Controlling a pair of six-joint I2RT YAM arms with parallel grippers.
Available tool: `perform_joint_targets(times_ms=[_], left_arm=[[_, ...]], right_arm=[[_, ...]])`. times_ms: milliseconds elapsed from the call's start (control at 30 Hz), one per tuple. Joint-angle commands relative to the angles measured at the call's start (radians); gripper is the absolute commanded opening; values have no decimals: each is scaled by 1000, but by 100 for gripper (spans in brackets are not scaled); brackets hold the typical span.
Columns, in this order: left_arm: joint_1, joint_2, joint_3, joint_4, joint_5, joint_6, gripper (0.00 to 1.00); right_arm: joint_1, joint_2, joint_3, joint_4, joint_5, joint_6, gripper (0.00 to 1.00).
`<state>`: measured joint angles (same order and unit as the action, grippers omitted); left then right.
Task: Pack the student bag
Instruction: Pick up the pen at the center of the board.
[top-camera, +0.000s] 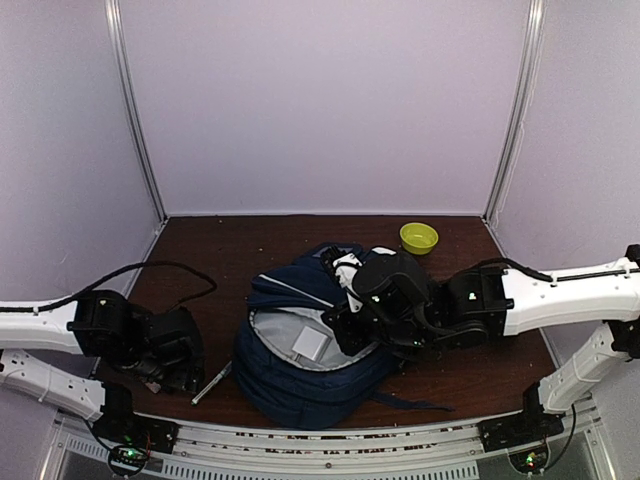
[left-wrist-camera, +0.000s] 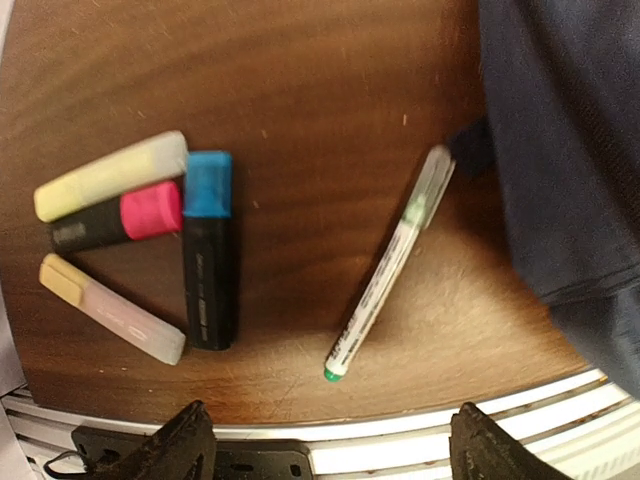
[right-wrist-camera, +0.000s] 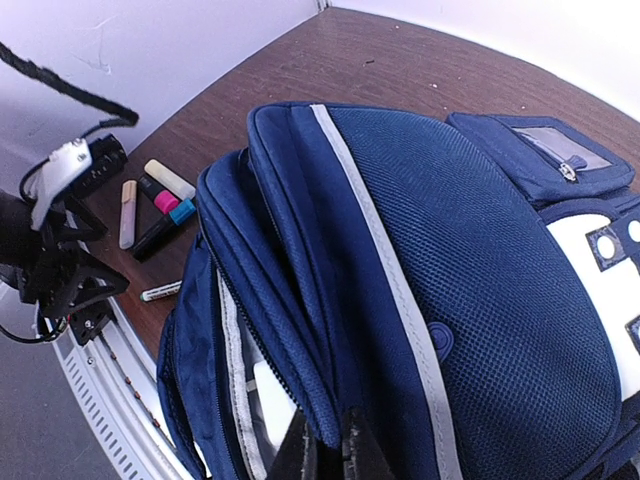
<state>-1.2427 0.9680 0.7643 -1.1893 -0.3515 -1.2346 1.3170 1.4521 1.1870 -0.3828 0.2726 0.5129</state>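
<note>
Up top first: the left arm (top-camera: 45, 322) lies low along the near left of the table (top-camera: 220, 250), elbow folded. Its left gripper (top-camera: 188, 380) points down just beside the student bag (top-camera: 300, 385). The right arm (top-camera: 570, 290) stretches in from the right with the wrist bent down, and the right gripper (top-camera: 345, 325) is at the rim of the bag's open mouth. The bag sits mid-table, mouth gaping upward, with grey lining showing and a pale flat item (top-camera: 312, 343) inside. A green bowl (top-camera: 419, 237) sits behind it, apart. Over to the left wrist: the fingertips (left-wrist-camera: 190, 440) stand wide apart, open, above the table's near edge. Below them a white marker (left-wrist-camera: 390, 265) with a green tip lies slanted, its far end just beside the bag's navy fabric. Four highlighters (left-wrist-camera: 208, 250) cluster to its left. Now the right wrist: the fingers (right-wrist-camera: 300, 455) are pinched together on the navy edge of the bag's flap, gripping it. The bag fills the frame, all navy mesh, with a white trim line running down the panel. A white patch with dark dots shows at the right and a zipped pocket above it.
</note>
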Motion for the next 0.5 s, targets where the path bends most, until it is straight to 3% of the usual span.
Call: perform_joint_targets(times_ms=[0,167,467], left_arm=[[2,22,-71,147,113,96,83],[40,25,-173,376,136,173,79],[94,255,-178,402,137,221,63]], right_arm=[[-27,2,-11,51,-10,34,0],[-27,6,-9,66,-23,34,0],[-27,-15,-31,62,-7,39,0]])
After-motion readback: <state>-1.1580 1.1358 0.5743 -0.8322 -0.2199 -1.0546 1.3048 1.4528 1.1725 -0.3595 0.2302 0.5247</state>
